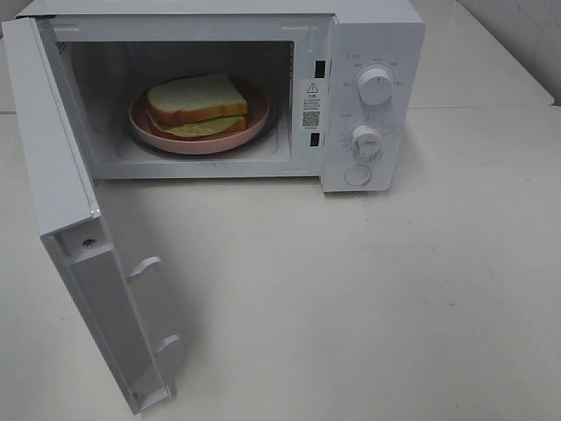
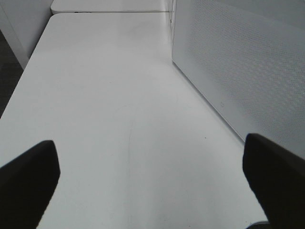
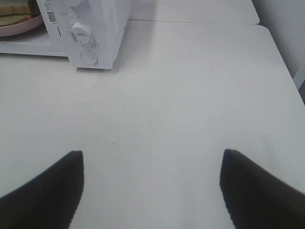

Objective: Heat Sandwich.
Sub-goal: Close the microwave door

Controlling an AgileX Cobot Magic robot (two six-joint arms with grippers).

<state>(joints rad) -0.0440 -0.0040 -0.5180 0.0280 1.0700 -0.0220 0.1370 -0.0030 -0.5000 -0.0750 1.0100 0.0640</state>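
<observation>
The sandwich, two white bread slices with tan crust and yellow filling, lies on a round pink plate inside the white microwave. The microwave's door stands swung wide open to the left. Neither gripper shows in the exterior high view. My left gripper is open over bare table beside the perforated outer face of the door, holding nothing. My right gripper is open over bare table, well away from the microwave's control panel. A sliver of the sandwich and plate shows there.
The microwave has two dials and a round button on its right panel. A white tabletop spreads in front of and right of it. A table seam runs behind the oven.
</observation>
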